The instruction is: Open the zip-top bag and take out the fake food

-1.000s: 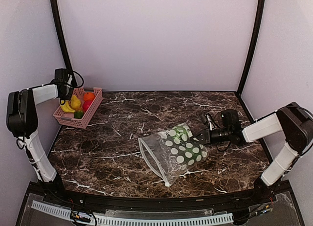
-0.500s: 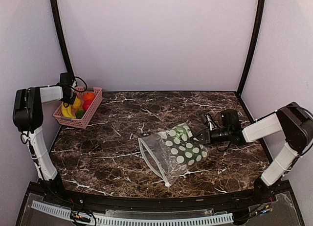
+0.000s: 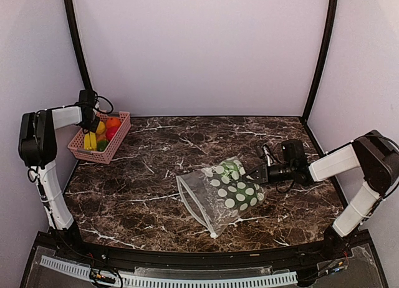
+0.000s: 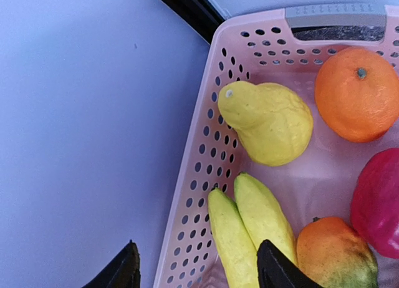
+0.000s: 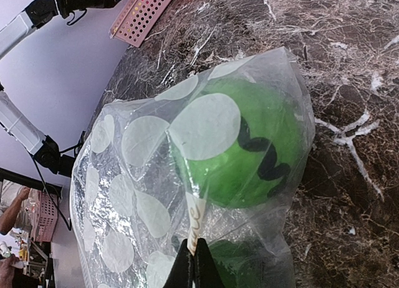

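One dotted bag (image 3: pixel 225 191) lies on the tabletop (image 3: pixel 156 176) right of centre in the top view, with two green fruits (image 5: pixel 246 144) inside. The right gripper (image 3: pixel 251 174) is clamped on its right edge. At upper left, one pink basket (image 3: pixel 120 140) holds six fruits (image 3: pixel 103 132): pear (image 4: pixel 268 123), orange (image 4: pixel 358 95), two banana pieces (image 4: pixel 249 232), red ball (image 4: pixel 377 204), orange-green piece (image 4: pixel 333 254). The left gripper (image 4: pixel 198 272) hovers over it, spread wide.

Crumpled dotted bag (image 3: pixel 227 191), fruits (image 3: pixel 110 133) in basket (image 3: pixel 120 138)
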`<state>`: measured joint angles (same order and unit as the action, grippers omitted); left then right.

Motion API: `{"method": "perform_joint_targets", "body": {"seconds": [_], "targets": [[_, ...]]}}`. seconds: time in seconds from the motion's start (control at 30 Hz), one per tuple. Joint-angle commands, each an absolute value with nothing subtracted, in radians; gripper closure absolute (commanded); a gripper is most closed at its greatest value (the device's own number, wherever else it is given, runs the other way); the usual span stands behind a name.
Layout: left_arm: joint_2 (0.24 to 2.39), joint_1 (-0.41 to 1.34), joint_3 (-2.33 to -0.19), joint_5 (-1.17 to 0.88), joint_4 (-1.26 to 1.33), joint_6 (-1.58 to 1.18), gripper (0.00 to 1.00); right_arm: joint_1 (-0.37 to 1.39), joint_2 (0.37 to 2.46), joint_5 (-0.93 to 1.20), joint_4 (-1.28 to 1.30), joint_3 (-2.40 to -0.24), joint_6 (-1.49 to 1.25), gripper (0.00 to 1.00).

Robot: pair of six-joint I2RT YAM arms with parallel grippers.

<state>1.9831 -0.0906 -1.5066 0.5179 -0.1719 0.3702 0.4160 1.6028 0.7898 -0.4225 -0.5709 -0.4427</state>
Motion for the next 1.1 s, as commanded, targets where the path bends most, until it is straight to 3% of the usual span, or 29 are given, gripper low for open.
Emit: {"method": "perform_joint_targets", "body": {"seconds": [0.0,0.27,0.4,0.83,1.07], "targets": [[1.859,-0.031,-1.556,0.521,-0.217,0.344,0.35,0.409,1.610,0.800,-0.439,-0.577,-0.431,1.00],[1.695,0.113,-1.468,0.434,-0.244,0.278,0.35,0.410,1.613,0.799,-0.450,-0.570,-0.431,1.00],[1.595,0.176,-1.383,0.325,-0.300,0.183,0.40,0.409,1.621,0.802,-0.455,-0.571,-0.434,1.00],[1.102,0.408,-0.782,0.027,-0.051,0.017,0.40,0.417,1.646,0.803,-0.419,-0.596,-0.415,1.00],[1.006,0.600,-0.593,-0.065,0.067,0.005,0.40,0.466,1.599,0.779,-0.372,-0.644,-0.434,1.00]]}}
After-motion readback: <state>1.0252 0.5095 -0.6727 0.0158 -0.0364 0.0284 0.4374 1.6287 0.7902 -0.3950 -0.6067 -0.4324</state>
